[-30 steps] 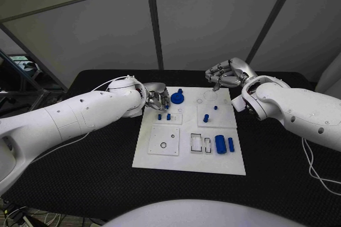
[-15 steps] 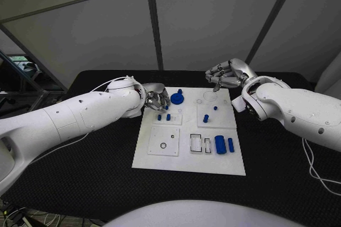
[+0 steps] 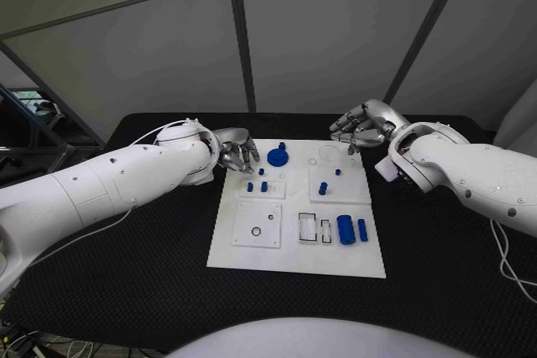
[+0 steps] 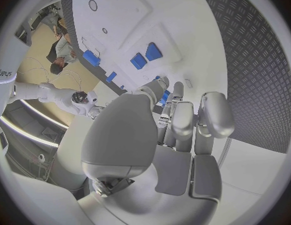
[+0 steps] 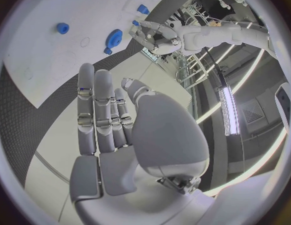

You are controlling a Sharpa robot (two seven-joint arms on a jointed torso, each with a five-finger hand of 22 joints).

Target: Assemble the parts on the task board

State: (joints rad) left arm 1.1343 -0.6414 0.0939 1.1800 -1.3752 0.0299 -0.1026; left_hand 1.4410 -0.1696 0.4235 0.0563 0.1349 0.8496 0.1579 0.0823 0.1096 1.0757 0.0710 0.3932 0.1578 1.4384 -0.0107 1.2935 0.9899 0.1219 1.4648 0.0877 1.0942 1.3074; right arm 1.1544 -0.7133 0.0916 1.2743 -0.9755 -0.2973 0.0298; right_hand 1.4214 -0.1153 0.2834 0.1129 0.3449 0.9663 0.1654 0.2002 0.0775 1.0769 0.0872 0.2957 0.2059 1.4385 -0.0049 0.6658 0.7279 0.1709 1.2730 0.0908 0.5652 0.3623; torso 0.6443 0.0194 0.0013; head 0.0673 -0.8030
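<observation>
We cannot tell whether the left hand touches the task board, small blue pegs beside its fingertips

A lab: grey partition panels (metal-framed) behind the black table.

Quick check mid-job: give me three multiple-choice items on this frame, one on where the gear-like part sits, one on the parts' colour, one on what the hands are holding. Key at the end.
1. Where on the task board is the round gear-like part?
A. Far end, near the left hand
B. Near edge, by the robot
C. Off the board, on the black table

2. What colour are the parts?
A. Grey
B. Blue
C. Red

3. What are the left hand and right hand holding?
A. One part each
B. Only the left holds a part
C. Nothing

Key: 1 A, it lies at the board's far end beside the left hand. 2 B, every piece is blue. 3 C, both wrist views show fingers with nothing between them.
</observation>
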